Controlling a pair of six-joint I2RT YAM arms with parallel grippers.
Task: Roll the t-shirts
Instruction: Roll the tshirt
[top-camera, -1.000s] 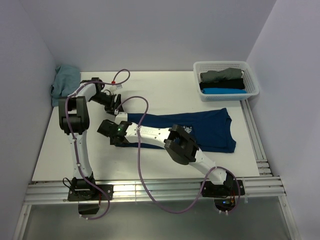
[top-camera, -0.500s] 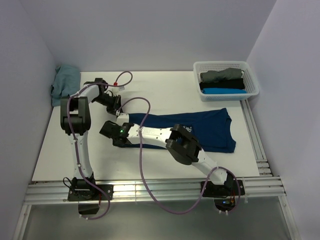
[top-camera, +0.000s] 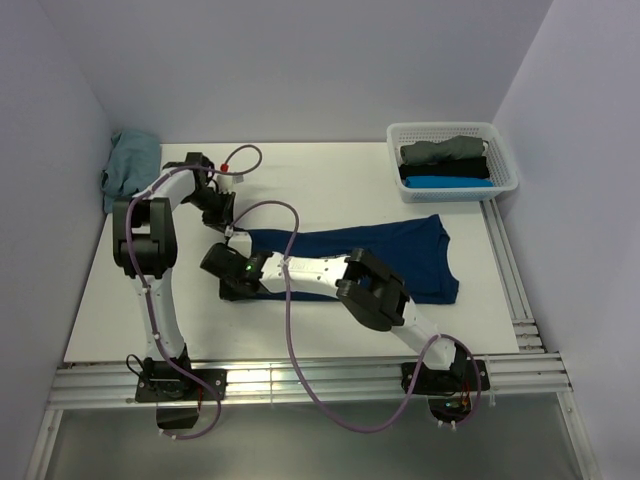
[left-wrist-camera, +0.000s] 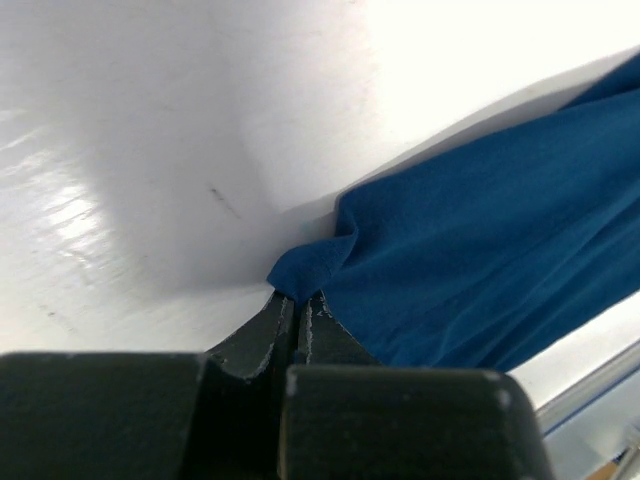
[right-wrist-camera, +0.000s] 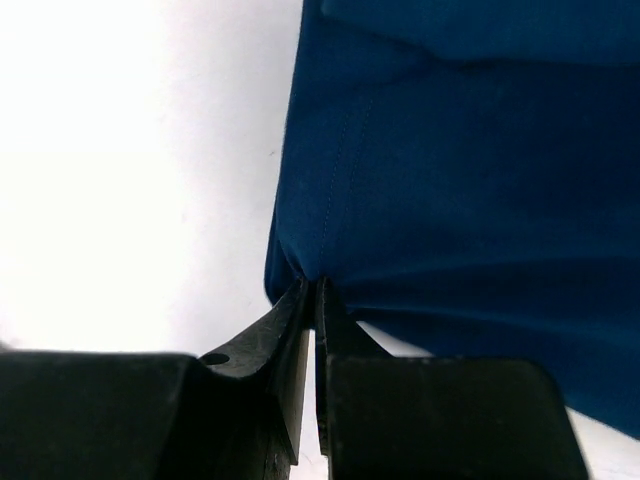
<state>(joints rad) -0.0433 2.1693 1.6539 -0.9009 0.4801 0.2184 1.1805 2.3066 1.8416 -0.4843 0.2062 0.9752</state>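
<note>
A dark navy t-shirt (top-camera: 400, 255) lies flat across the middle of the table, its neck end toward the right. My left gripper (top-camera: 231, 227) is shut on the far left corner of its hem; in the left wrist view the navy t-shirt (left-wrist-camera: 480, 230) bunches into a small fold at the left gripper's (left-wrist-camera: 300, 298) tips. My right gripper (top-camera: 234, 289) is shut on the near left corner. In the right wrist view the navy t-shirt (right-wrist-camera: 460, 170) hangs from the right gripper's (right-wrist-camera: 312, 285) pinch. The right forearm lies over the cloth's near edge.
A white basket (top-camera: 505, 150) at the far right holds rolled grey (top-camera: 440, 151), black (top-camera: 443, 170) and bright blue (top-camera: 448, 182) t-shirts. A dusty teal t-shirt (top-camera: 128, 165) is heaped in the far left corner. Purple cables loop over both arms. Metal rails (top-camera: 300, 375) edge the table's near side.
Both grippers have closed on the shirt's left hem corners. The shirt has slid a little to the left, its right end drawn away from the table's right edge.
</note>
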